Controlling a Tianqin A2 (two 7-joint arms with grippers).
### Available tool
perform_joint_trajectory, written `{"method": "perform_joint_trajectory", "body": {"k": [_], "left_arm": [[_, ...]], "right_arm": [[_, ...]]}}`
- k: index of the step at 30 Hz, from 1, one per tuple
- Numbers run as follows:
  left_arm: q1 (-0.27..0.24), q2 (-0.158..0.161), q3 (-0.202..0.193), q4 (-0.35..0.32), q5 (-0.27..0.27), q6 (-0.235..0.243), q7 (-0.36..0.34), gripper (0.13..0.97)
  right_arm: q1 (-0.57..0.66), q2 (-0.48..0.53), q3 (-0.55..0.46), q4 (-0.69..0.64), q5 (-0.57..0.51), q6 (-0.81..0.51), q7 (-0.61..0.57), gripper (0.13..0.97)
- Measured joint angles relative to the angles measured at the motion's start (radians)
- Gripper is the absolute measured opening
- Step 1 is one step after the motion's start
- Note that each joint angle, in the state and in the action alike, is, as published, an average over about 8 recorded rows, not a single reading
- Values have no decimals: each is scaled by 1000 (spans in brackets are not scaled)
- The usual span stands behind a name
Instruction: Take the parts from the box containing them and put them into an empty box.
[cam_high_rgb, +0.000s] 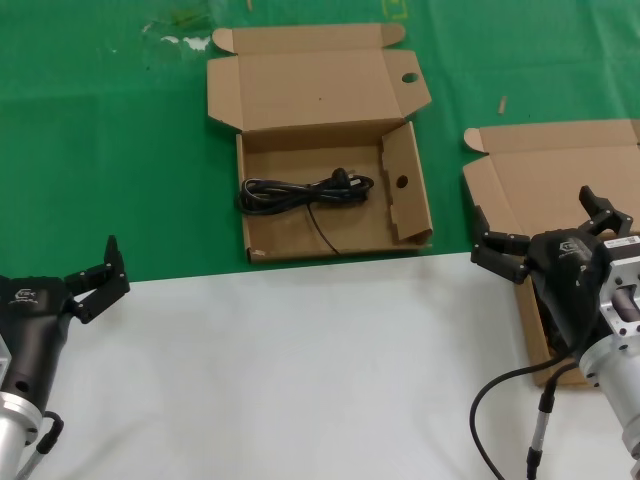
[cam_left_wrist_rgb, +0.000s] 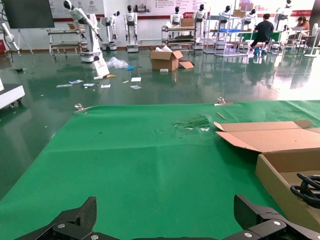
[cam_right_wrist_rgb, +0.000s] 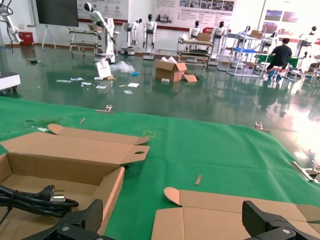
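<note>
From the head camera, the holed box (cam_high_rgb: 330, 190) sat open on the green cloth (cam_high_rgb: 100, 150), a black cable bundle (cam_high_rgb: 305, 192) coiled inside it across its middle. The other box (cam_high_rgb: 560, 175) lay well to that box's right, with the right gripper (cam_high_rgb: 545, 240) over its near part, jaws spread apart. The left gripper (cam_high_rgb: 95, 275) hung near the white tabletop (cam_high_rgb: 300, 370), well left of the holed box, jaws apart.

In the left wrist camera, the holed box's corner (cam_left_wrist_rgb: 280, 165) showed a cable loop (cam_left_wrist_rgb: 307, 187) inside.

In the right wrist camera, the cable's plug (cam_right_wrist_rgb: 50, 194) lay in the holed box (cam_right_wrist_rgb: 65, 170), the other box's lid (cam_right_wrist_rgb: 225, 212) beside it.
</note>
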Motion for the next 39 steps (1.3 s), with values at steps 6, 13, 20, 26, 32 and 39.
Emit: {"method": "perform_joint_trajectory", "body": {"k": [6, 13, 20, 26, 32, 39], "left_arm": [[0, 0, 0, 0, 0, 0, 0, 966], [0, 0, 0, 0, 0, 0, 0, 966], [0, 0, 0, 0, 0, 0, 0, 966], [0, 0, 0, 0, 0, 0, 0, 966], [0, 0, 0, 0, 0, 0, 0, 966], [0, 0, 0, 0, 0, 0, 0, 966]], "right_arm": [[0, 0, 0, 0, 0, 0, 0, 966], [0, 0, 0, 0, 0, 0, 0, 966], [0, 0, 0, 0, 0, 0, 0, 966], [0, 0, 0, 0, 0, 0, 0, 966], [0, 0, 0, 0, 0, 0, 0, 966], [0, 0, 0, 0, 0, 0, 0, 966]]}}
